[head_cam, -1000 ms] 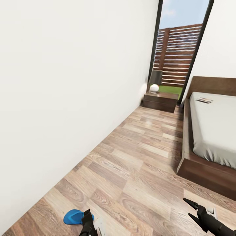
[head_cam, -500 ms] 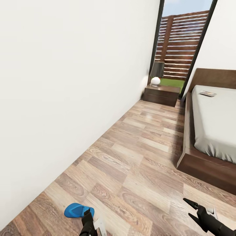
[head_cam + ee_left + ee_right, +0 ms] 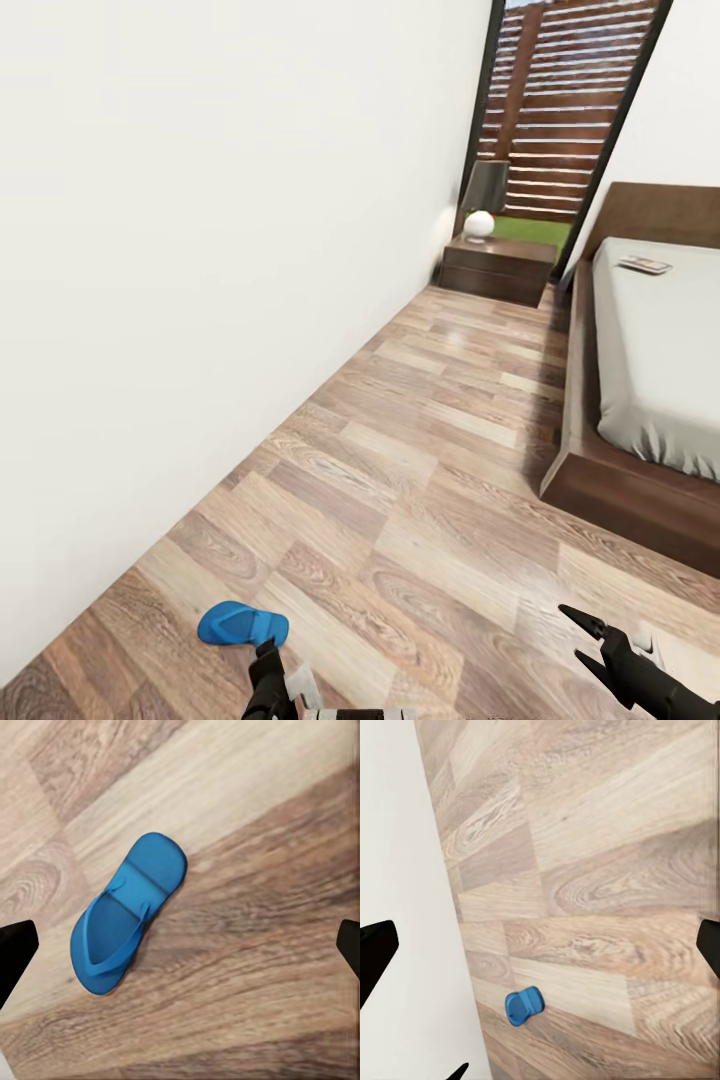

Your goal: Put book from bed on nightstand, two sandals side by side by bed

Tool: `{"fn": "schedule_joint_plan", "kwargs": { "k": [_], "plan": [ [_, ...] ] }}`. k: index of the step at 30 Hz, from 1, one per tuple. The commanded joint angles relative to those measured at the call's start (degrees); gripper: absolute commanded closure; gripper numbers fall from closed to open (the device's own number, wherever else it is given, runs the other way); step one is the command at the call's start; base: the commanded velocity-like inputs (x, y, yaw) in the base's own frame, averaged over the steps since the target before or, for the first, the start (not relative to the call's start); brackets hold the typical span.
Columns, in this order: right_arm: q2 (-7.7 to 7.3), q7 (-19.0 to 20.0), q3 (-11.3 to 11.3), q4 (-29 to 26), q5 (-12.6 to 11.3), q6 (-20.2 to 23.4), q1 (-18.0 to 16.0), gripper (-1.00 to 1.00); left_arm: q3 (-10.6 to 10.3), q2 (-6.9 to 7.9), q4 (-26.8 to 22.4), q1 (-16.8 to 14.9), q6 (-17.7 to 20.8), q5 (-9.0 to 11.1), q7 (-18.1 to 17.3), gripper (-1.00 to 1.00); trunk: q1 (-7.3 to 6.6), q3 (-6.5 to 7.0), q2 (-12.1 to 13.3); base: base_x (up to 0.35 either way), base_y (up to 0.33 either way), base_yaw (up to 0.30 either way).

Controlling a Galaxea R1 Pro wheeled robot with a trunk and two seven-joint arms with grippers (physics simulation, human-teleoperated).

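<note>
The bed (image 3: 650,400) runs along the right, with the book (image 3: 644,265) at its far end. 1 sandal (image 3: 242,625) lies near the left wall. Your left gripper (image 3: 180,952) hangs over it, fingers apart; lower straight and close across the sole.

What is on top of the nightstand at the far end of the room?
On the nightstand stands a lamp with a white globe-shaped base and a dark shade. The part of its top behind the lamp is hidden. The book lies on the bed, not here.
</note>
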Motion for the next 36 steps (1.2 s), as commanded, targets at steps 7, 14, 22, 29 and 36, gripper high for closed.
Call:
{"fn": "schedule_joint_plan", "kwargs": {
  "k": [7,14,22,29,36],
  "plan": [
    [0.01,0.08,-0.12,0.0,-0.11,0.36,-0.05,-1.0,-0.12,0.01,-0.09,-0.02,0.31,-0.52,-0.24,-1.0,0.17,-1.6,-0.12,0.0,0.0,0.0],
    [0.01,0.08,-0.12,0.0,-0.11,0.36,-0.03,-1.0,-0.12,0.01,-0.09,-0.01,0.26,-0.45,-0.24,-1.0,0.35,-3.16,-0.21,0.0,0.0,0.0],
    [0.01,0.08,-0.12,0.0,-0.11,0.36,-0.02,-1.0,-0.12,0.01,-0.09,-0.02,0.27,-0.42,-0.24,-1.0,0.37,-3.38,-0.22,0.0,0.0,0.0],
    [0.01,0.08,-0.12,0.0,-0.11,0.36,-0.04,-1.0,-0.12,0.01,-0.09,-0.03,0.3,-0.43,-0.24,-1.0,0.37,-3.38,-0.22,0.082,0.038,0.0],
    [0.01,0.08,-0.12,0.01,-0.11,0.36,-0.02,-1.0,-0.12,0.13,-0.12,-0.03,0.21,-0.47,-0.23,-1.0,0.37,-3.38,-0.22,0.167,0.102,0.0]
  ]
}}
